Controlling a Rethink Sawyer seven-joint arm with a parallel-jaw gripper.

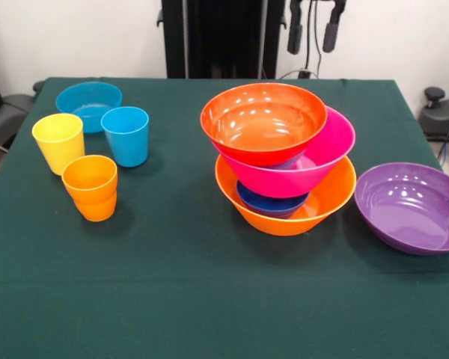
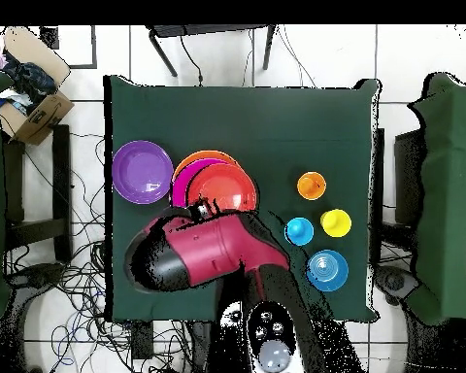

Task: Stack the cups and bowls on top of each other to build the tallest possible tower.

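The tower stands right of centre: a large orange bowl (image 1: pixel 318 203) at the base, a small dark blue bowl (image 1: pixel 273 203) inside it, a tilted pink bowl (image 1: pixel 325 161) above, and a red-orange bowl (image 1: pixel 263 123) on top. A purple bowl (image 1: pixel 411 208) lies alone to its right. At the left stand a yellow cup (image 1: pixel 58 142), a light blue cup (image 1: pixel 125 134) and an orange cup (image 1: pixel 90 187), with a shallow light blue bowl (image 1: pixel 88 105) behind them. My gripper (image 1: pixel 313 34) hangs open and empty above the table's far edge, behind the tower.
The green cloth table (image 1: pixel 209 299) ends close beside the purple bowl. In the overhead view my red arm (image 2: pixel 203 253) covers part of the tower, and a cardboard box (image 2: pixel 28 102) sits off the table at the upper left.
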